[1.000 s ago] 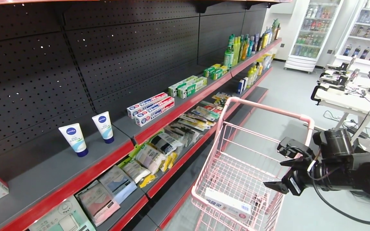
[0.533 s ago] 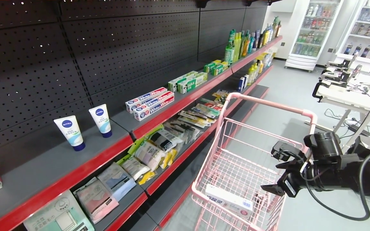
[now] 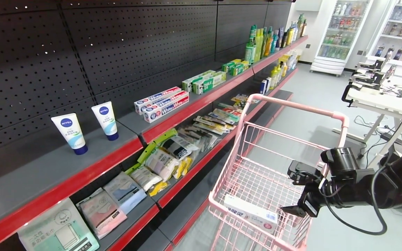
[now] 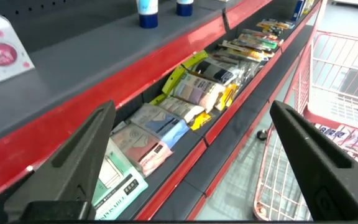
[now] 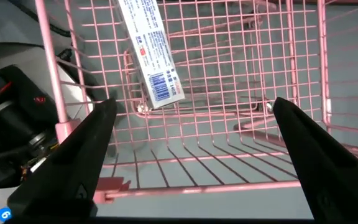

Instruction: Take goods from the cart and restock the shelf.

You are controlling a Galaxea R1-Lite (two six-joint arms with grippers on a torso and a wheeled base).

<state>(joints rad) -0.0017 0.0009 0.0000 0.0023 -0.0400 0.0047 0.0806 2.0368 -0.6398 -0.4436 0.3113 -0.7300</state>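
A pink wire cart point(image 3: 293, 110) stands beside the black shelf unit with red edges point(image 3: 58, 192). One white box with a barcode point(image 3: 250, 213) lies on the cart's floor, at the end nearest me. My right gripper point(image 3: 291, 191) hangs open over the cart's near right rim, just right of the box and not touching it. From the right wrist, the box point(image 5: 151, 56) lies beyond the open right gripper point(image 5: 192, 109), on the cart mesh point(image 5: 241, 74). My left gripper point(image 4: 191, 109) is open and holds nothing, facing the lower shelf's packets point(image 4: 191, 93).
The top shelf holds two white tubes point(image 3: 70, 132), red-white toothpaste boxes point(image 3: 162, 104), green boxes point(image 3: 204, 82) and bottles point(image 3: 260, 45), with bare grey board point(image 3: 40, 170) left of the tubes. Glass-door fridges point(image 3: 333, 35) and a white table point(image 3: 379, 101) stand behind the cart.
The head camera has shifted, so the shelf sits higher in the picture. My right gripper has come down and leftward against the cart, closer to the white box, still open.
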